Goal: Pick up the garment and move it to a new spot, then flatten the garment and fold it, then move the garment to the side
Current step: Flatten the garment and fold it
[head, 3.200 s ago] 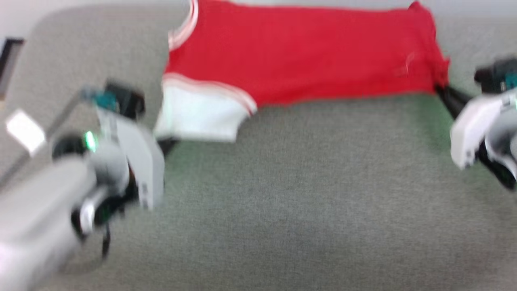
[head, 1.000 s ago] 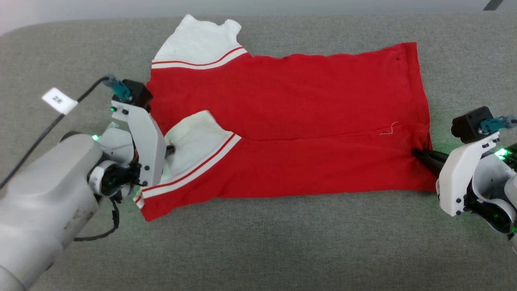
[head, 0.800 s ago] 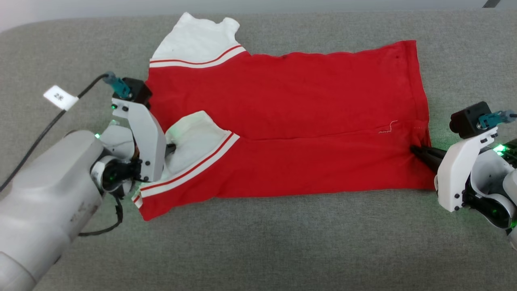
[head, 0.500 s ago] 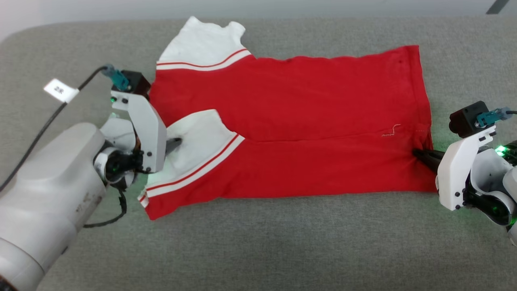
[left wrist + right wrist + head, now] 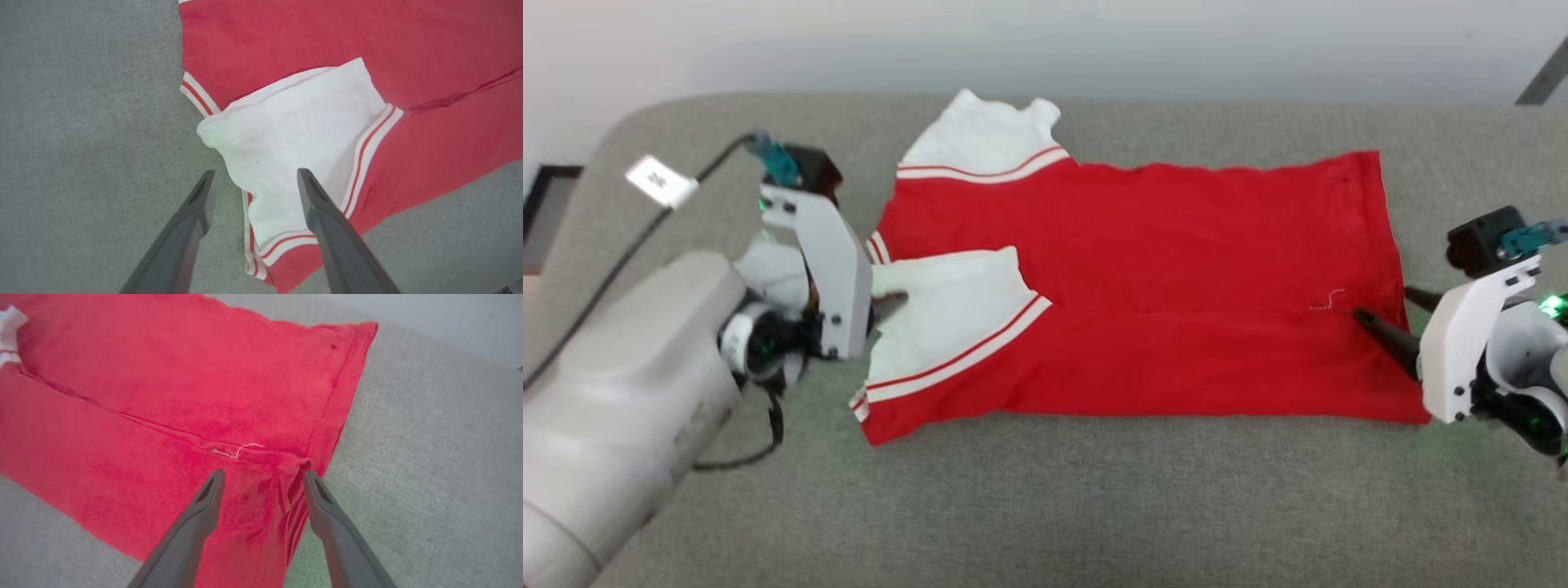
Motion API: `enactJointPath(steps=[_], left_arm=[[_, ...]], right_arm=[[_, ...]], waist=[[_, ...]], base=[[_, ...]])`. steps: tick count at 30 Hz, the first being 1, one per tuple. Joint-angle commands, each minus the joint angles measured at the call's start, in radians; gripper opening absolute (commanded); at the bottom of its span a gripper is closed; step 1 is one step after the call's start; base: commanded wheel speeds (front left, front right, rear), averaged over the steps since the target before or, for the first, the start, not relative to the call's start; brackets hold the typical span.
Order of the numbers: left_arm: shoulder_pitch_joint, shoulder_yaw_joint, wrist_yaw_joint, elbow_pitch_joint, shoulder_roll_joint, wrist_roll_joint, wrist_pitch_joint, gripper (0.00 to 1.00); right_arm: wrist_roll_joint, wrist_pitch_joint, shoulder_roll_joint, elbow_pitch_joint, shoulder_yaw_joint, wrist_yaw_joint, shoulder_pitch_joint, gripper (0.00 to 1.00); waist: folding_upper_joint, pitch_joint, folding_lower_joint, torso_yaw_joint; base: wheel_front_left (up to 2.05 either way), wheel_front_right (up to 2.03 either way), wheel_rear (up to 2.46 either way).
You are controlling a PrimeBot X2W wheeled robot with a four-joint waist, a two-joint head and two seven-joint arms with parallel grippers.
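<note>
— Red garment (image 5: pixel 1143 286): where is it?
— Flat on the grey cushion (image 5: pixel 1094 506), its near half folded over.
— And the grippers?
— The left gripper (image 5: pixel 255 173) is spread wide over the white sleeve (image 5: pixel 294 134), gripping nothing. The right gripper (image 5: pixel 263 473) is equally wide, astride the bunched hem corner (image 5: pixel 286 486), with nothing clamped.
</note>
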Motion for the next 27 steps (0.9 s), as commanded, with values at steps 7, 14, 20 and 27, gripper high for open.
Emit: enactJointPath(steps=[7,14,20,27], left_arm=[[0.103,-0.027,0.091,-0.157,0.062,-0.042,0.084,1.00],[0.186,-0.044,0.178,-0.268,0.125,-0.069,0.124,1.00],[0.239,-0.034,0.193,-0.265,0.148,-0.089,0.090,1.00],[0.271,-0.019,0.179,-0.206,0.143,-0.105,0.053,1.00]], right_arm=[[-0.059,-0.119,0.020,0.005,-0.131,-0.001,0.059,1.00],[-0.143,-0.207,0.066,-0.056,-0.307,-0.001,0.156,1.00],[-0.223,-0.182,0.108,-0.189,-0.480,-0.001,0.279,1.00],[-0.333,-0.083,0.209,-0.431,-0.704,-0.001,0.469,1.00]], waist=[[0.0000,-0.089,0.0000,0.020],[0.0000,-0.117,0.0000,-0.013],[0.0000,-0.109,0.0000,-0.056],[0.0000,-0.087,0.0000,-0.098]], base=[[0.00,0.00,0.00],[0.00,0.00,0.00],[0.00,0.00,0.00],[0.00,0.00,0.00]])
